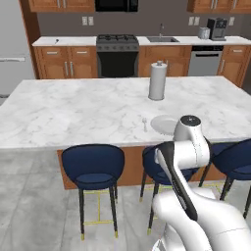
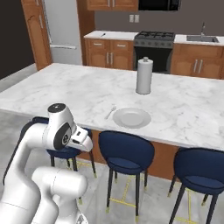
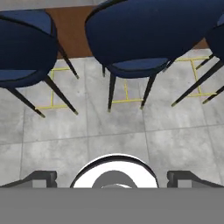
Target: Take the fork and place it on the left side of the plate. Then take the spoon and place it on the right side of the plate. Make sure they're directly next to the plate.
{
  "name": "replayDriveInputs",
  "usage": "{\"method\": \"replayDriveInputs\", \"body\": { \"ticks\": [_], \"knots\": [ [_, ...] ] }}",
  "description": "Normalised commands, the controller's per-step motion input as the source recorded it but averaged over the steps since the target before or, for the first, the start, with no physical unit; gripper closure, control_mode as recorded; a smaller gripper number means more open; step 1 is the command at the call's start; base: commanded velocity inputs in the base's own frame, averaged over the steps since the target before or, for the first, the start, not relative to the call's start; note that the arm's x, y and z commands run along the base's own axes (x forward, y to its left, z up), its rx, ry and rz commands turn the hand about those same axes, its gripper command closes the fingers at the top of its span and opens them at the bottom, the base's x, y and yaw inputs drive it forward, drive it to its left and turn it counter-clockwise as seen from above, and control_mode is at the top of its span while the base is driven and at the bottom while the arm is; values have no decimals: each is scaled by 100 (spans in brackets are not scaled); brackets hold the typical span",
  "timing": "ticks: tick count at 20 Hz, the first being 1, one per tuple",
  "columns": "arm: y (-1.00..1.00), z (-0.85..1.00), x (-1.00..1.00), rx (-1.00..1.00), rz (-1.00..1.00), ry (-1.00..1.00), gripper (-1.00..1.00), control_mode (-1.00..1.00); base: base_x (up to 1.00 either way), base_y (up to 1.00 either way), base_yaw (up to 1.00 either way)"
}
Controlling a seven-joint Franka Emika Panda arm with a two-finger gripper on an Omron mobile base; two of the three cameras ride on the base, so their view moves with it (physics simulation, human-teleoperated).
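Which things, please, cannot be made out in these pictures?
- Plate: near right edge hidden by the white arm, left base view.
- Fork: tines too small to make out, right base view.
- Dark blue stool: top cut off by the edge, hand view.

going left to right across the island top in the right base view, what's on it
fork → plate → paper towel roll, which stands farther back on the marble counter, a little right of the plate's centre
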Motion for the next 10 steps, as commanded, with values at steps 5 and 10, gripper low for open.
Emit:
{"method": "replayDriveInputs", "body": {
  "ticks": [5,10],
  "knots": [
    [0,0,0,0,0,0,-100,100,-1,94,-1],
    [0,0,0,0,0,0,-100,100,4,100,-7]
  ]
}}
